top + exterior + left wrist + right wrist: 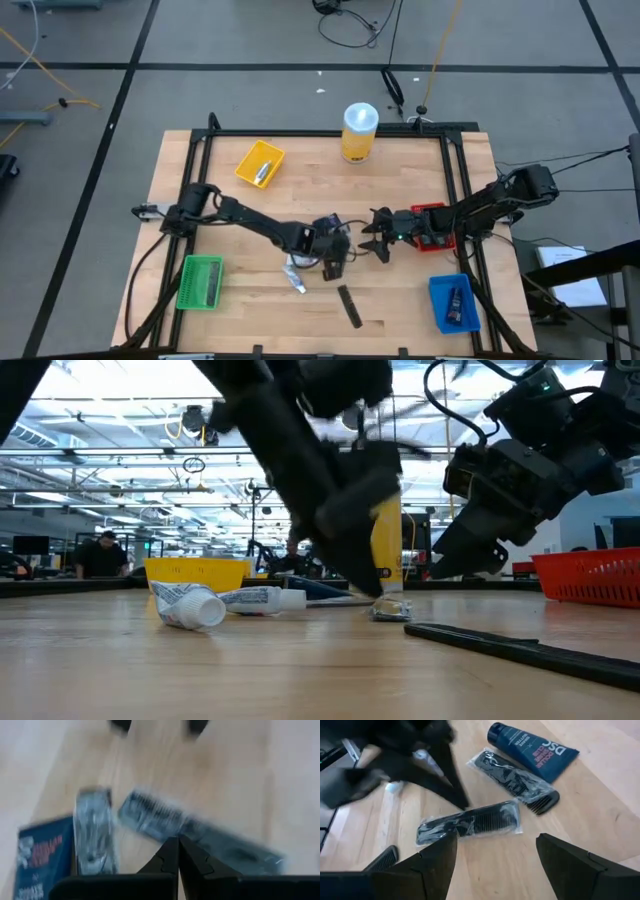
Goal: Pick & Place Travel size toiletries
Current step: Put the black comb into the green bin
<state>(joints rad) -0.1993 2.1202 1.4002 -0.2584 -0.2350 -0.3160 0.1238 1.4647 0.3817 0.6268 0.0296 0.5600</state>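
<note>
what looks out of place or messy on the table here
Nothing looks spilled or broken. A few toiletries lie loose at mid-table: a blue tube, two wrapped black combs and two white tubes on their sides. The left gripper and right gripper hover there.

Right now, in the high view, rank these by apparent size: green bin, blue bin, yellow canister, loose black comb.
1. Green bin and blue bin: they look alike, so I won't rank one over the other.
2. Yellow canister.
3. Black comb, clearly the smallest.
</note>
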